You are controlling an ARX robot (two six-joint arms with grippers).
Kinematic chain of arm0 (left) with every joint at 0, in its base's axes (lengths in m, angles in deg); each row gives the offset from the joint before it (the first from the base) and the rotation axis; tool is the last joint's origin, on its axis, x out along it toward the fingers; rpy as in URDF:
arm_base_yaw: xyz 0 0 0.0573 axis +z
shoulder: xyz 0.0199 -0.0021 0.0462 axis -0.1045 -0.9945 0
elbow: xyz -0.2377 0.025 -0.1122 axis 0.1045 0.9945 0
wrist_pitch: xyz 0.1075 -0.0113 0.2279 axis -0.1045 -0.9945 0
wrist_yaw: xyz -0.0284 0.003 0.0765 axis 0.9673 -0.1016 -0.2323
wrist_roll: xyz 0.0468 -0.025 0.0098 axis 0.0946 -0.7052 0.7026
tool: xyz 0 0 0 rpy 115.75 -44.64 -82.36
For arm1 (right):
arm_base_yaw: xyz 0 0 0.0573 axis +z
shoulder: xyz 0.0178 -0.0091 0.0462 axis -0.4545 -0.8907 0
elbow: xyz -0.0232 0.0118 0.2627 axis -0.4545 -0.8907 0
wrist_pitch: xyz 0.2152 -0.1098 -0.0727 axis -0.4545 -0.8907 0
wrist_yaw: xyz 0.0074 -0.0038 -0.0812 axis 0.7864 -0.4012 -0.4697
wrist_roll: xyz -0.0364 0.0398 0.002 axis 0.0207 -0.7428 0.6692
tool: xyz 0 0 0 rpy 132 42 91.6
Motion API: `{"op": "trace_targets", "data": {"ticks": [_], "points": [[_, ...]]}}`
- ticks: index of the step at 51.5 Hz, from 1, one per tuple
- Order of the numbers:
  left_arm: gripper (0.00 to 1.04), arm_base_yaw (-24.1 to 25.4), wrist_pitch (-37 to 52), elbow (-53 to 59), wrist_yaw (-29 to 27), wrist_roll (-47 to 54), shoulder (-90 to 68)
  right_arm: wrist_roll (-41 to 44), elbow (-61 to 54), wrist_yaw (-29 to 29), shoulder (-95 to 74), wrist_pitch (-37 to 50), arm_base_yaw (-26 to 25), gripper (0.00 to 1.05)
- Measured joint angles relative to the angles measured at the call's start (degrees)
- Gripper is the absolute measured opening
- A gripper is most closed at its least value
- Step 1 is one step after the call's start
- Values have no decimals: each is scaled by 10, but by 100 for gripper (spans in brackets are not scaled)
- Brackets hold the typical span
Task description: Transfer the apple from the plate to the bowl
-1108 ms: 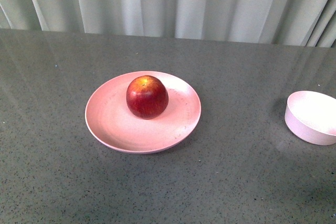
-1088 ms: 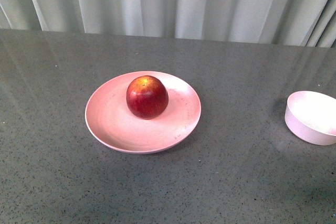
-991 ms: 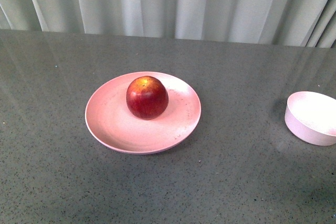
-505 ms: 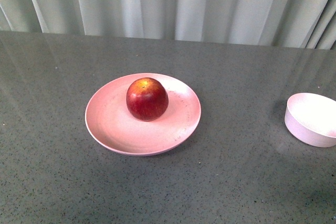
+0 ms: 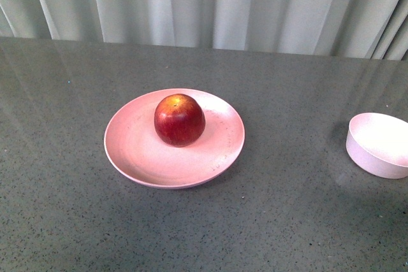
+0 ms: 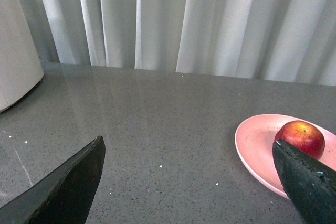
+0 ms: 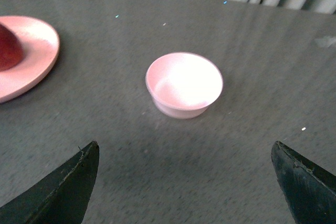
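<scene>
The apple (image 5: 179, 120) sits stem up on the pink plate (image 5: 140, 151), slightly toward the far side of the plate's centre, and nothing touches it. The plate rests flat near the middle of the grey speckled counter (image 5: 268, 221). The bowl (image 5: 379, 144) stands upright on the counter well apart from the plate, toward the robot's right, cut by the edge of the front view. The right wrist view shows it empty. Neither arm appears in the front view. The left hand (image 6: 187, 142) is spread wide with nothing between its two dark fingers (image 6: 68, 187). It is above bare counter, with the plate and apple off to one side and one finger partly covering the apple. The right hand (image 7: 185, 145) is likewise spread wide and holds nothing. The bowl lies ahead of it, clear of both fingers (image 7: 302, 182). A pale pleated curtain (image 5: 204, 4) hangs behind the counter's far edge.
</scene>
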Motion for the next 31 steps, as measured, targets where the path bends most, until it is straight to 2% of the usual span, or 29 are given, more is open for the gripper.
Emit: {"op": "trace_targets", "data": {"ticks": [6, 10, 14, 25, 31], "points": [[96, 0, 0, 0, 0, 0, 0, 5, 51, 4, -160, 105, -24, 96], [96, 0, 0, 0, 0, 0, 0, 9, 93, -13, -293, 174, -26, 96], [96, 0, 0, 0, 0, 0, 0, 7, 123, -20, -385, 204, -27, 96], [96, 0, 0, 0, 0, 0, 0, -81, 209, 4, -567, 199, -22, 96], [96, 0, 0, 0, 0, 0, 0, -134, 251, -13, -622, 199, 1, 96]]}}
